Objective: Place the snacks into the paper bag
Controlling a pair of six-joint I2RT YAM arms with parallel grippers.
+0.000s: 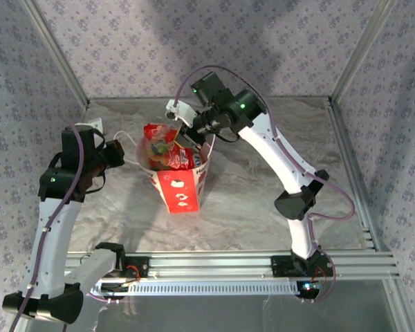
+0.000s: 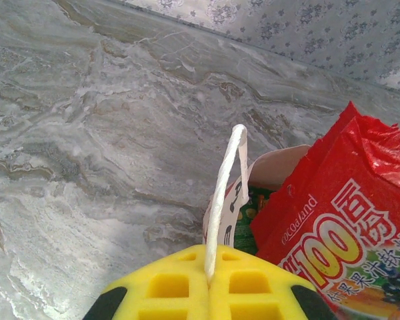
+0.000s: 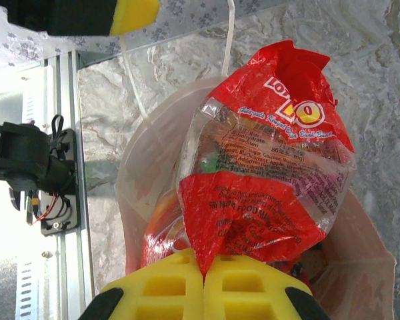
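Observation:
The paper bag (image 1: pixel 182 188) stands upright mid-table, white with a red lower part. My left gripper (image 2: pixel 209 280) is shut on one of its white cord handles (image 2: pixel 225 193), drawing it leftward from the bag. My right gripper (image 3: pixel 204 277) is shut on a corner of the red fruit-print snack packet (image 3: pixel 267 167), which hangs over the bag's open mouth (image 3: pixel 147 173). In the top view that red packet (image 1: pixel 162 146) sticks out of the bag with the right gripper (image 1: pixel 185 135) beside it. A green packet (image 2: pixel 253 210) shows inside the bag, beside the red packet (image 2: pixel 347 220).
The table is covered in a grey marbled sheet (image 1: pixel 249 207). An aluminium rail (image 1: pixel 228 263) runs along the near edge, holding both arm bases. Patterned walls and frame posts (image 1: pixel 360 41) close in the back and sides.

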